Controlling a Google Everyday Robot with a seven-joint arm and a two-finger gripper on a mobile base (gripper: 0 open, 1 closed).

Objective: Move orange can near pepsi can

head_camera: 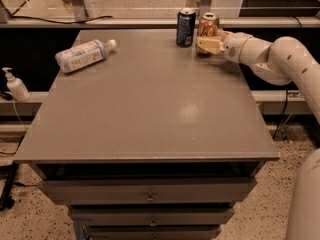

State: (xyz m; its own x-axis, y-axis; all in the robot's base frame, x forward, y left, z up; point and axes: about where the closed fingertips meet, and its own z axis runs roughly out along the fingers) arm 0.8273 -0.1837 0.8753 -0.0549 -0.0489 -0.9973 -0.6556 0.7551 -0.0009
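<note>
A: Where was the orange can (208, 25) at that moment?

B: At the far edge of the counter (150, 99), upright, just to the right of the pepsi can (186, 27), with a thin gap between the 2. The gripper (206, 45) reached in from the right, and its jaws were closed on the can's lower half.

A: Was the can resting on the counter?

B: That could not be told; the jaws hid its base.

A: So the job looked nearly done. What could have spoiled it?

B: 3 things, probably. A little more travel to the left would have pushed the orange can into the pepsi can, and a light, tall can so near the back edge could tip or slide off. If the can hung above the surface when the jaws opened, it might drop, wobble and fall over. And jaws drawn away before opening fully could drag the can along or topple it.

A: Anything else at risk?

B: No. The plastic bottle (82, 55) lay on its side well apart, at the far left of the counter, out of the arm's way.
</note>
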